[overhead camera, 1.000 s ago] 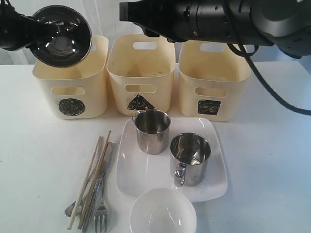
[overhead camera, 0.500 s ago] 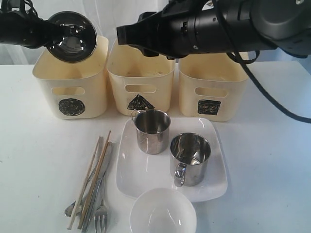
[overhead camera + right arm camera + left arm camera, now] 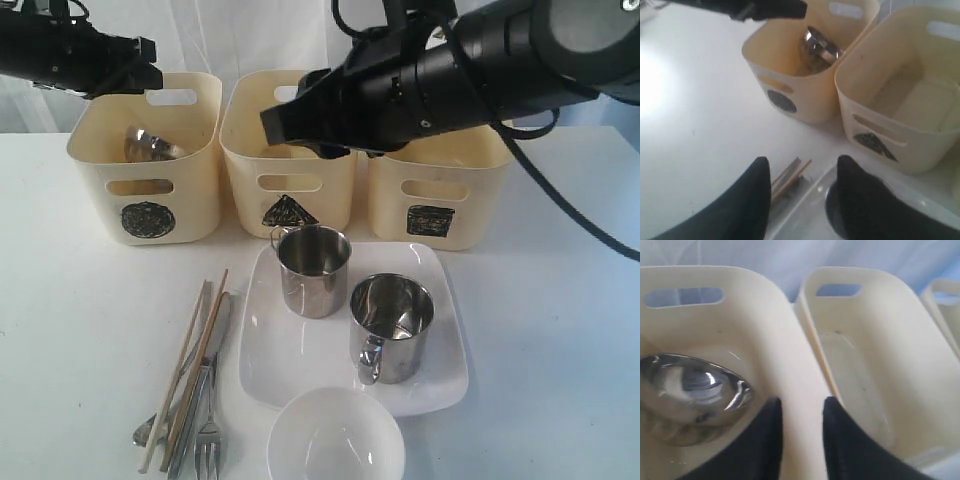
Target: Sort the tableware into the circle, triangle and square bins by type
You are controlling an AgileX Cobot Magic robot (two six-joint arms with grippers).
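Note:
The steel bowl (image 3: 150,145) (image 3: 690,387) (image 3: 820,45) lies tilted inside the circle bin (image 3: 145,190). My left gripper (image 3: 148,62) (image 3: 801,405) hovers over that bin's rim, open and empty. The triangle bin (image 3: 290,170) and square bin (image 3: 440,190) stand beside it. My right gripper (image 3: 275,125) (image 3: 802,165) hangs open and empty in front of the triangle bin, above the far mug. Two steel mugs (image 3: 313,270) (image 3: 392,325) stand on the white square plate (image 3: 300,370). A white bowl (image 3: 335,440) sits in front. Chopsticks (image 3: 195,360), knife, fork (image 3: 208,435) and spoon lie left of the plate.
The three bins stand in a row at the back of the white table (image 3: 70,330). The right arm's black body (image 3: 470,60) stretches over the triangle and square bins. A cable (image 3: 570,200) trails down at the right.
The left gripper has let go of the steel bowl, which has dropped into the circle bin. The right arm has lowered and moved forward over the bins.

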